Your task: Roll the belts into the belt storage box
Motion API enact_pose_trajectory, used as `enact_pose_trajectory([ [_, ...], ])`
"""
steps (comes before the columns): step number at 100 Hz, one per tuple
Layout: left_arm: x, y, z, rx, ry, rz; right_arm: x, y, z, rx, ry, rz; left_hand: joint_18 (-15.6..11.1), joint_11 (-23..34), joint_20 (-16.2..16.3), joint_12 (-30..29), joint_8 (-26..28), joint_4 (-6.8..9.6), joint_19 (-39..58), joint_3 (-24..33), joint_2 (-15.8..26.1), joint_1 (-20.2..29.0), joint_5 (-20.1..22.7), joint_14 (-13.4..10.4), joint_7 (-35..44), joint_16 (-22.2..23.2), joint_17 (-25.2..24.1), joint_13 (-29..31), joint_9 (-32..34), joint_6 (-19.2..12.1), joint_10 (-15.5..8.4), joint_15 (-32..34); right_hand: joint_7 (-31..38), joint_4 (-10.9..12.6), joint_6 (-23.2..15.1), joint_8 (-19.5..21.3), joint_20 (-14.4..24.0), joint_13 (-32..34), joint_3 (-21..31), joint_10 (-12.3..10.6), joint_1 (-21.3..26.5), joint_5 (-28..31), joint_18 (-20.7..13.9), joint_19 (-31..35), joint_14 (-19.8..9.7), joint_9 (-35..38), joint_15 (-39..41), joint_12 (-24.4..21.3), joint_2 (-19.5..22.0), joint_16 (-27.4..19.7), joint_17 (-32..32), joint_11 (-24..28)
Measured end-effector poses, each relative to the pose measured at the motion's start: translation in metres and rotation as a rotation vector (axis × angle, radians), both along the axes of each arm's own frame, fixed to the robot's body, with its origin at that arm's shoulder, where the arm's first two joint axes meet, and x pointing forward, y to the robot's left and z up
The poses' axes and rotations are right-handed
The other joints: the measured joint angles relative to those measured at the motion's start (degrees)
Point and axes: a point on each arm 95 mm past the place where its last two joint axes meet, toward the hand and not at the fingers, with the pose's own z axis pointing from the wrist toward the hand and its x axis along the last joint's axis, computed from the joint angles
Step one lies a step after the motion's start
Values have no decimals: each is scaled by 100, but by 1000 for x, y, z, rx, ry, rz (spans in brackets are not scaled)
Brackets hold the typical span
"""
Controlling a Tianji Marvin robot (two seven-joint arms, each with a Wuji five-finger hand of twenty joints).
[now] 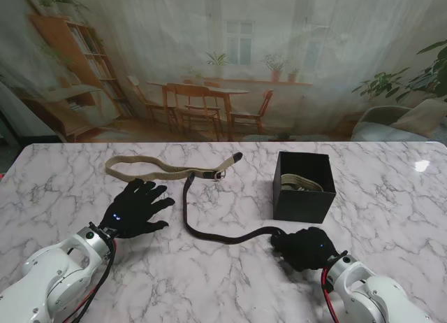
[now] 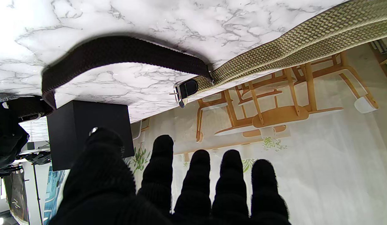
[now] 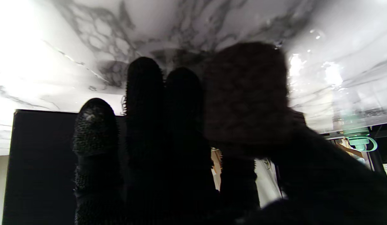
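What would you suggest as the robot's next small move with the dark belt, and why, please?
Probably begin curling the belt's near end into a roll with the right hand. That hand sits closed on the end of the dark belt, which lies unrolled across the table, beside the black box that already holds one rolled belt. The left hand rests open, holding nothing.
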Motion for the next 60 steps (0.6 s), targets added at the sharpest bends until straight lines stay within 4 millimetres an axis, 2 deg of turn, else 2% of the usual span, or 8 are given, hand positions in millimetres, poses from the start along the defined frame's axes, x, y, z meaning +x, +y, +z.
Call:
enact_pose_trajectory([
  [6,0,0,0,0,0,0,0,-1,1,-3,-1,4,0,0,0,0,0,0,0,0,0,0,0,0,0,0,0,0,0,0,0,0,-413,341,465,819,0,54,60,-166,-631,117,-124,-30,-147,79,-154,-107,0,-18,-122,-128],
  [16,0,0,0,0,1,0,-1,-2,3,-28,27,16,0,0,0,0,0,0,0,0,0,0,0,0,0,0,0,0,0,0,0,0,-820,392,830,1204,4,-155,-150,-266,-1014,22,-325,-173,-258,45,-549,-225,-62,-39,-425,-547],
  [27,0,0,0,0,1,0,-3,0,13,-93,111,48,0,0,0,0,0,0,0,0,0,0,0,0,0,0,0,0,0,0,0,0,-1105,392,1333,1356,48,-528,-829,-487,-1010,-486,-575,-361,-481,-285,-773,-344,-140,-169,-748,-943],
  [35,0,0,0,0,0,0,-5,0,18,-121,132,71,0,0,0,0,0,0,0,0,0,0,0,0,0,0,0,0,0,0,0,0,-1363,462,1624,1421,49,-984,-1513,-804,-1004,-1020,-797,-550,-822,-730,-1185,-573,-123,-363,-1059,-1376],
  [46,0,0,0,0,0,0,-7,-1,27,-193,193,104,0,0,0,0,0,0,0,0,0,0,0,0,0,0,0,0,0,0,0,0,-1614,656,1704,1486,49,-1524,-1663,-995,-979,-1393,-1017,-787,-1121,-1317,-1463,-984,-303,-617,-1336,-1767],
  [51,0,0,0,0,0,0,-7,-1,31,-228,216,121,0,0,0,0,0,0,0,0,0,0,0,0,0,0,0,0,0,0,0,0,-1684,753,1743,1525,49,-1723,-1335,-1054,-827,-1573,-1134,-887,-1206,-1548,-1612,-1146,-546,-809,-1411,-1903],
  [59,0,0,0,-1,0,0,-8,-2,33,-263,216,141,0,0,0,0,0,0,0,0,0,0,0,0,0,0,0,0,0,0,0,0,-1695,937,1747,1565,49,-1876,75,-1214,-596,-1727,-1230,-987,-1334,-1698,-1920,-1313,-918,-975,-1461,-2107],
  [60,0,0,0,-1,0,0,-8,-2,34,-265,214,141,0,0,0,0,0,0,0,0,0,0,0,0,0,0,0,0,0,0,0,0,-1695,961,1747,1615,49,-1876,441,-1230,-495,-1727,-1237,-995,-1351,-1698,-1921,-1328,-967,-975,-1461,-2135],
])
